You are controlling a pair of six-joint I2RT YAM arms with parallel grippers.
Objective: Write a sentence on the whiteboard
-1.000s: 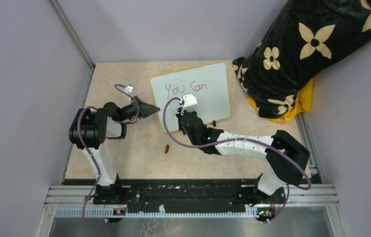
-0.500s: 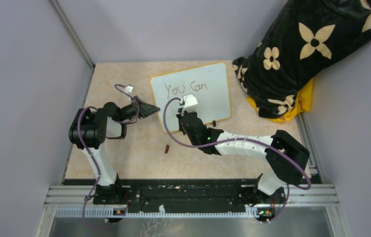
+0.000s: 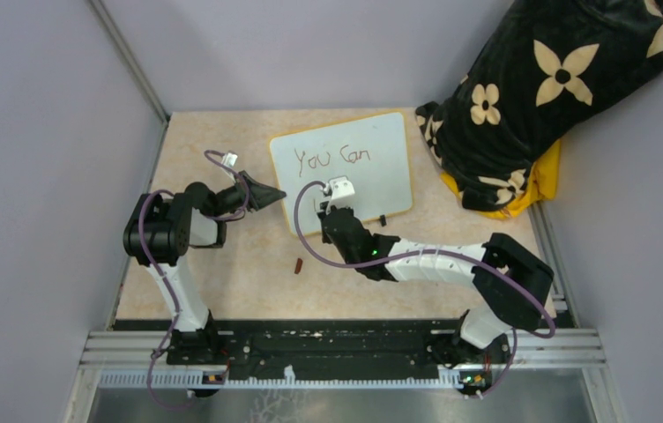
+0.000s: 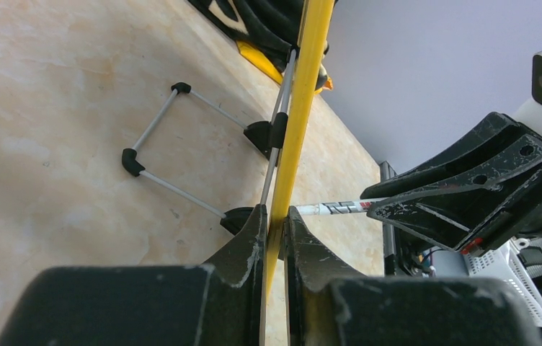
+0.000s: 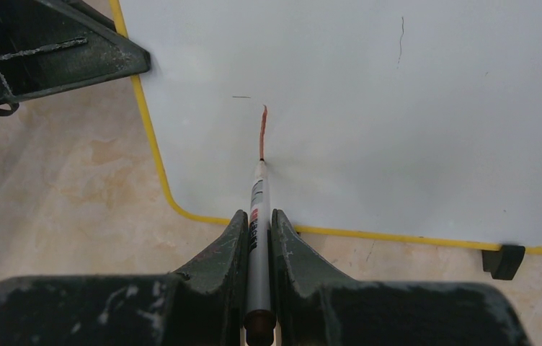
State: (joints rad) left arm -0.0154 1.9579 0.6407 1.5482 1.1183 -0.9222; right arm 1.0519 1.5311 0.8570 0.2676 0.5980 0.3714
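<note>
The whiteboard (image 3: pixel 381 181) stands tilted at the back middle of the table, with "You Can" (image 3: pixel 332 159) written along its top. My left gripper (image 3: pixel 277 196) is shut on its yellow left edge (image 4: pixel 304 86), which shows edge-on in the left wrist view between my jaws (image 4: pixel 275 213). My right gripper (image 3: pixel 326 207) is shut on a grey marker (image 5: pixel 258 209). The marker tip touches the board (image 5: pixel 398 144) near its lower left corner, at the bottom of a short reddish stroke (image 5: pixel 262 130). No other second-line letters show.
A small dark marker cap (image 3: pixel 299 265) lies on the table in front of the board. A black bag with cream flowers (image 3: pixel 557 97) over something yellow fills the back right. The board's wire stand (image 4: pixel 174 137) and black foot (image 5: pixel 502 259) rest on the table. Grey walls enclose three sides.
My right gripper has shifted slightly toward the near edge with the marker tip on the board. The left gripper and the board have not moved.
</note>
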